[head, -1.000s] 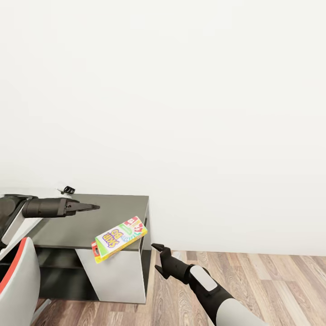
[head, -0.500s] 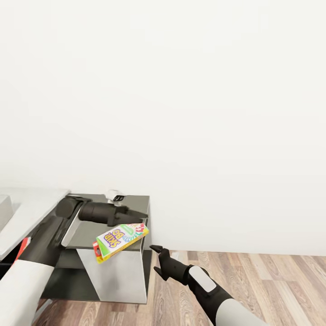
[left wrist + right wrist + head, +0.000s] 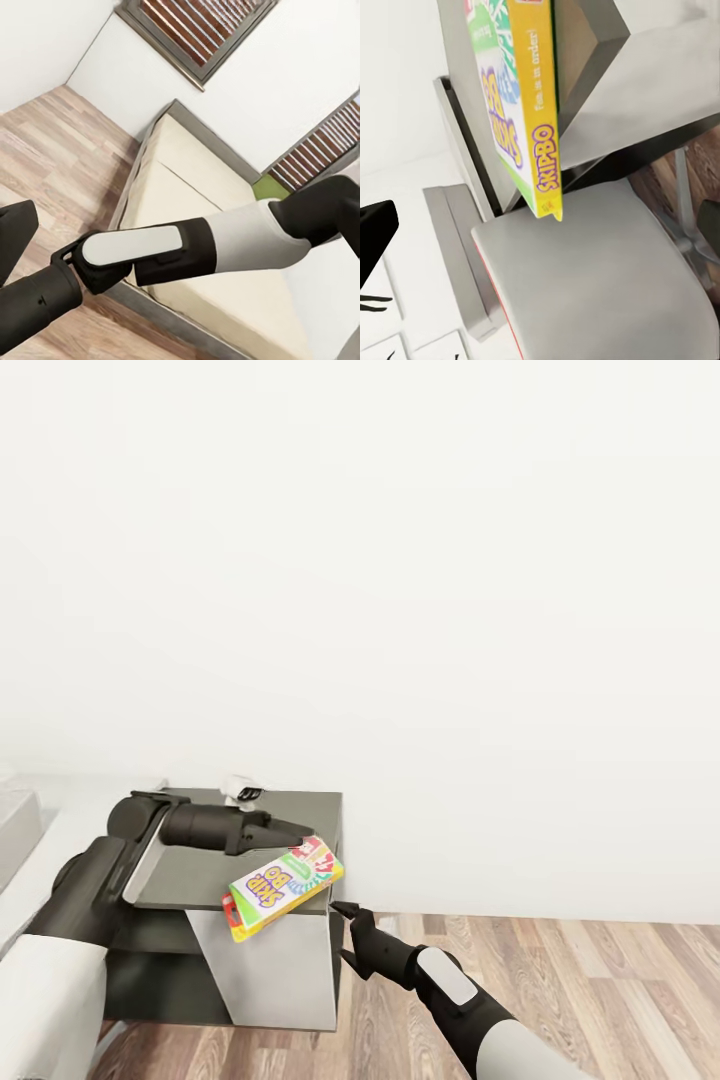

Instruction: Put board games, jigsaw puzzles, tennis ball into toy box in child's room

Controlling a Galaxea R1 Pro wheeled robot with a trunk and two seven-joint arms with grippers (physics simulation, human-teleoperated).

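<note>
Seemingly mid-pickup: the SKIP-BO board game (image 3: 283, 888) lies tilted on the near right corner of the dark-grey desk wing (image 3: 200, 860), part of it overhanging the edge. The left gripper (image 3: 300, 829) reaches in from the left over the wing, its tip just above the box's far end; whether its jaws are parted or closed cannot be told, and no grasp on the box is evident. The right gripper (image 3: 346, 933) hangs just off the corner, near and to the right of the box — jaws spread wide, holding nothing. From the right wrist, the box (image 3: 521, 112) shows edge-on, with a grey chair seat (image 3: 600, 277) below it. Judged step: securing this game for transfer to the toy box. The next move calls for a grip on the overhanging end — a nudge might tip it to the wood floor (image 3: 560, 980).
</note>
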